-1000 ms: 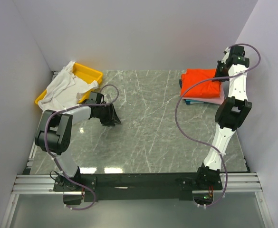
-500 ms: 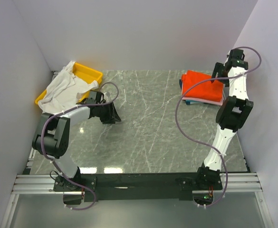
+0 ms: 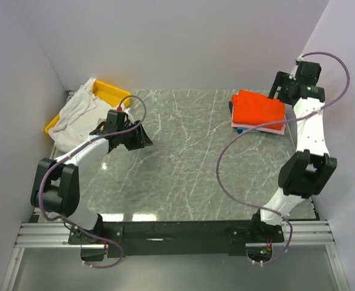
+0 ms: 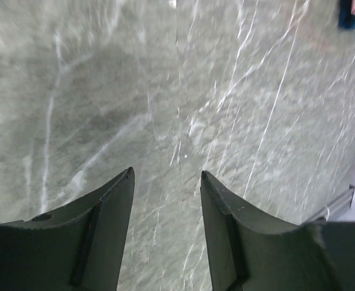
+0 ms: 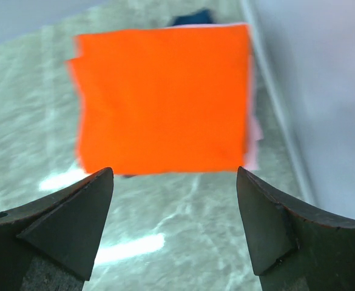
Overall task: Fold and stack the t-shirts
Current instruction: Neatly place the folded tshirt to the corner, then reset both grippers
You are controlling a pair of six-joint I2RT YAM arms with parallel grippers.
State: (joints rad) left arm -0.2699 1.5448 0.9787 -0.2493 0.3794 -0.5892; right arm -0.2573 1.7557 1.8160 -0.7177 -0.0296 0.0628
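A folded orange-red t-shirt [image 3: 258,108] [image 5: 165,97] tops a stack at the back right. Under it a pale pink t-shirt [image 3: 268,129] [image 5: 254,130] and a dark blue one [image 3: 232,106] [image 5: 192,17] show at the edges. My right gripper [image 3: 278,91] [image 5: 175,170] hangs above the stack's right side, open and empty. A crumpled white t-shirt [image 3: 80,112] drapes over the yellow tray [image 3: 113,91] at the back left. Just right of that tray, my left gripper [image 3: 139,138] [image 4: 166,171] hovers over bare marble, open with nothing between its fingers.
White walls close in the table on the left, back and right; the stack lies close to the right wall. The right arm's purple cable [image 3: 238,136] loops over the table beside the stack. A metal rail [image 3: 165,230] runs along the near edge.
My right gripper opened, let go of the orange-red t-shirt and rose away; the shirt now lies flat on the stack. My left arm swung slightly left and lifted.
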